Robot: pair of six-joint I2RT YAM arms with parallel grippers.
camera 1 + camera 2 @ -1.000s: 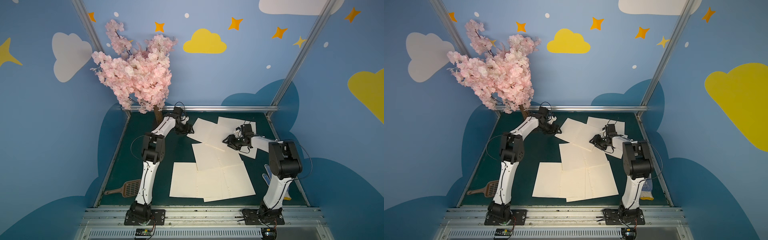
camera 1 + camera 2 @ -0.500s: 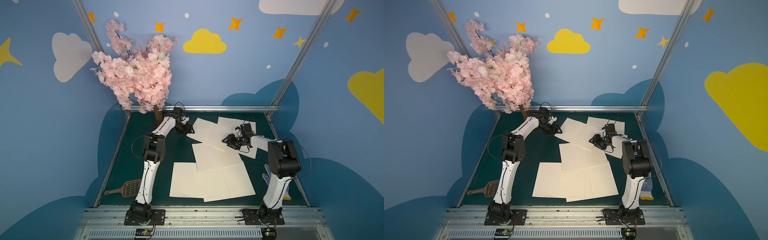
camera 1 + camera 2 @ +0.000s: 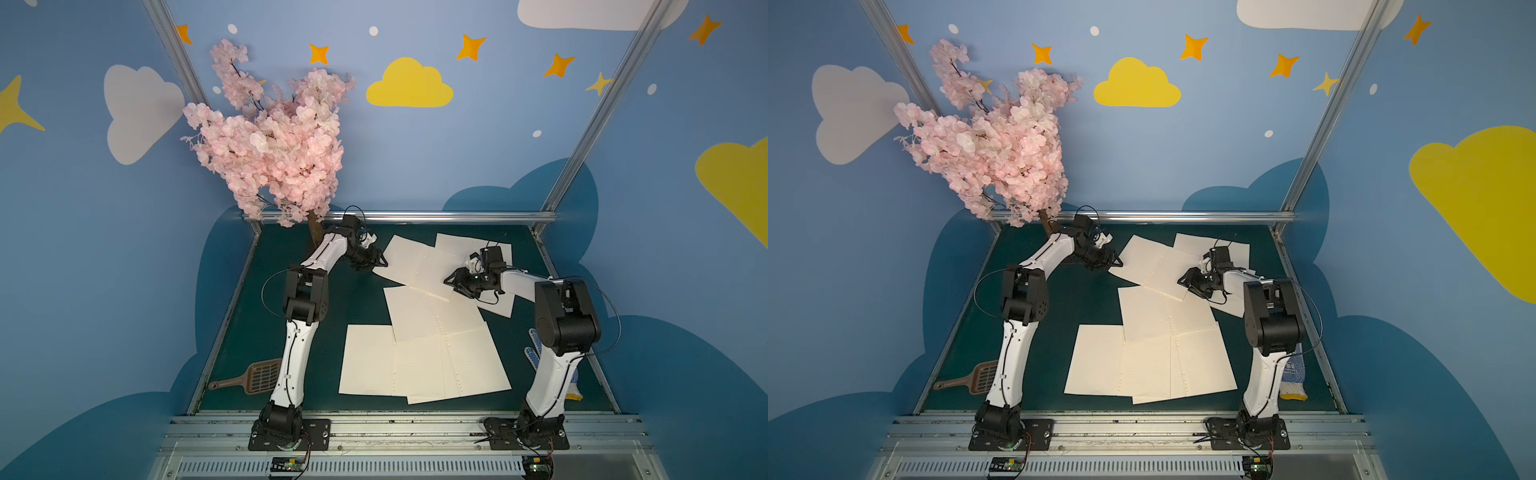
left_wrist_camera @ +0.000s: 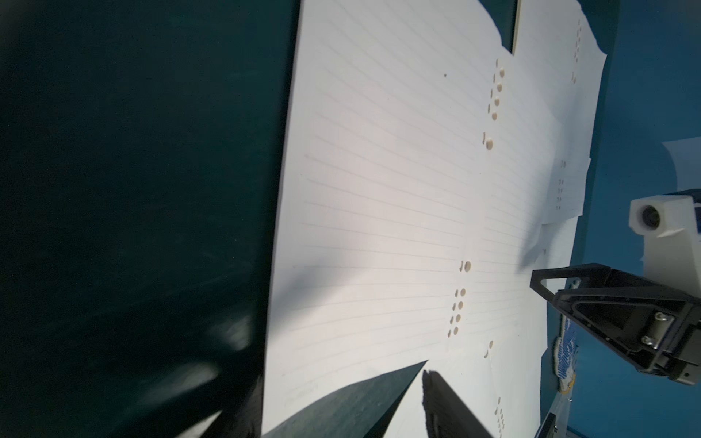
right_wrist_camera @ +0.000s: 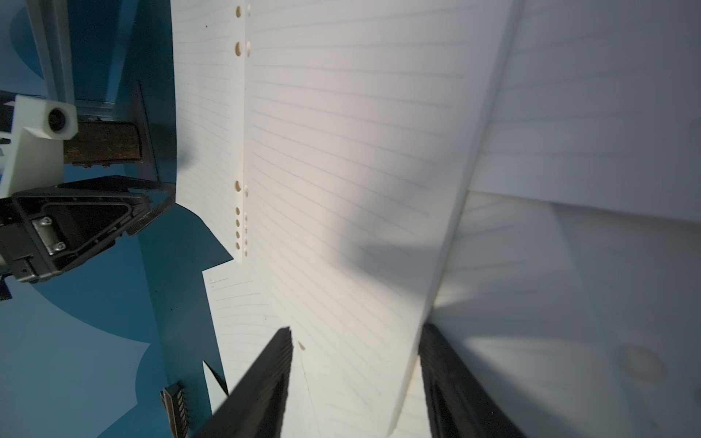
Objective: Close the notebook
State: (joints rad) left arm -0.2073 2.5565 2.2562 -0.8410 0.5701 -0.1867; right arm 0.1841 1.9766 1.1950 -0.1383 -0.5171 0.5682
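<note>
Left claw (image 3: 380, 262) narrowed, jaws apart astride notebook (image 3: 417, 266) edge | right claw (image 3: 451, 282) unchanged, half-open, I see no grip

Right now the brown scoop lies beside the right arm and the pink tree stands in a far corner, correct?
No: the brown scoop lies beside the left arm, as both top views show. The pink tree does stand in a far corner.

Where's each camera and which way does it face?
Top views: high above the front of the table, facing down and back; both arms whole, left gripper and right gripper at the open notebook.
Left wrist: faces along its own fingers onto the lined page.
Right wrist: same, over its fingers from the opposite edge.
Shared: each wrist view shows the opposite gripper.
</note>
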